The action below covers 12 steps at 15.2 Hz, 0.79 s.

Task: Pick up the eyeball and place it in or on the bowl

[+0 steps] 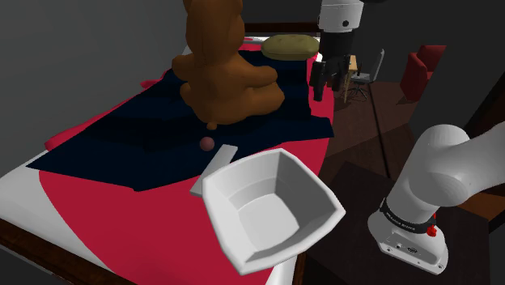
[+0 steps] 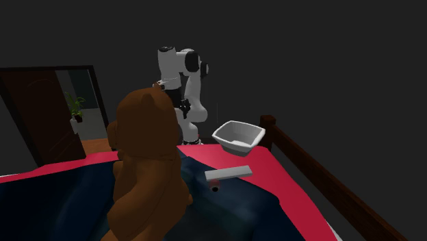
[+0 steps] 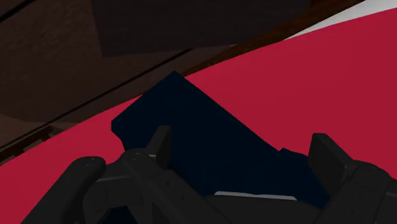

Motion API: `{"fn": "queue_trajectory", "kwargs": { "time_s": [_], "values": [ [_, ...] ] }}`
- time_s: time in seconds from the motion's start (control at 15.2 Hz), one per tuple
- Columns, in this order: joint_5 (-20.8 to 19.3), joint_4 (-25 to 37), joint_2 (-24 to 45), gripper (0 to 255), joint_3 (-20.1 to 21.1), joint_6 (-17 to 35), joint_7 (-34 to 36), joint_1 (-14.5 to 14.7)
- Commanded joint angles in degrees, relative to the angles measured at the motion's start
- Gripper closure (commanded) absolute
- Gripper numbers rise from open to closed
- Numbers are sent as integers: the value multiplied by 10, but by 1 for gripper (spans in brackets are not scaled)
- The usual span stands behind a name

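**Bedside lot: eyeball, bowl, arm**

- Eyeball (image 1: 207, 144): small pinkish-red ball. It lies on the navy blanket (image 1: 154, 133), just in front of the brown teddy bear (image 1: 227, 69) and beside the far end of a flat grey slab (image 1: 214, 168). It is round as seen, with no long axis, and its facing cannot be told. It is seen again in the second exterior view (image 2: 215, 186), touching or nearly touching the slab (image 2: 228, 173).
- Arm (image 1: 453, 174): white. It rises from the shoulder view's lower right, with its wrist at the top edge. The gripper (image 1: 324, 87) hangs pointing down by the bed's edge, near an olive cushion (image 1: 289, 46) and well apart from the eyeball. In the wrist view the gripper (image 3: 245, 153) is spread wide, its fingers (image 3: 162, 143) gripping nothing, over a corner of the blanket (image 3: 191, 121) on the red cover (image 3: 286, 70).
- Bowl (image 1: 271, 206): white with squarish flared walls, tilted, at the bed's near edge. Its inside shows plain white.
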Motion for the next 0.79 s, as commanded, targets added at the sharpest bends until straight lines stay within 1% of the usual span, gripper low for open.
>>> {"fn": "queue_trajectory", "kwargs": {
  "time_s": [0.0, 0.33, 0.73],
  "values": [
    [0, 0, 0, 0, 0, 0, 0, 0],
    [24, 15, 76, 0, 37, 73, 37, 11],
    [37, 58, 181, 0, 79, 150, 81, 21]
  ]
}}
